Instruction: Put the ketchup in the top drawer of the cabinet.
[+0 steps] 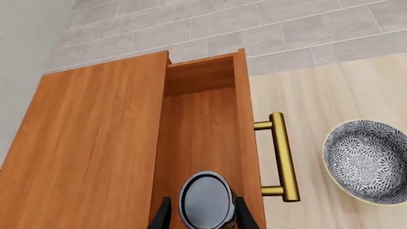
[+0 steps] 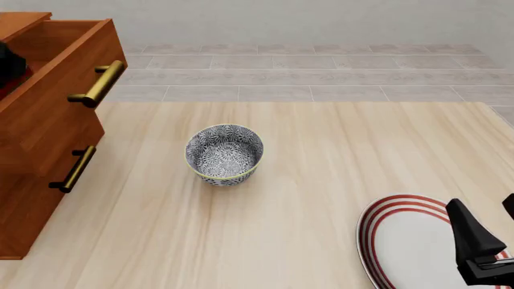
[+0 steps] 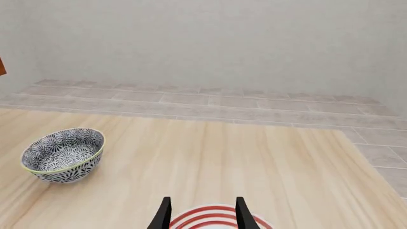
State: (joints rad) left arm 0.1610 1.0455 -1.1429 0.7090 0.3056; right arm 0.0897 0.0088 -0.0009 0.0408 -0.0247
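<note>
left claw [image 1: 203, 217] spread around ketchup [image 1: 205, 200] in open top drawer [image 1: 200, 143] | right claw [image 3: 203, 212] spread above plate [image 2: 401, 241]

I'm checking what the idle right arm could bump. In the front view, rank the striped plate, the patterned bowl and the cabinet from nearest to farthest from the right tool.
1. Striped plate: directly beside the right tool.
2. Patterned bowl: mid-table, to its left.
3. Cabinet: far left edge.
</note>
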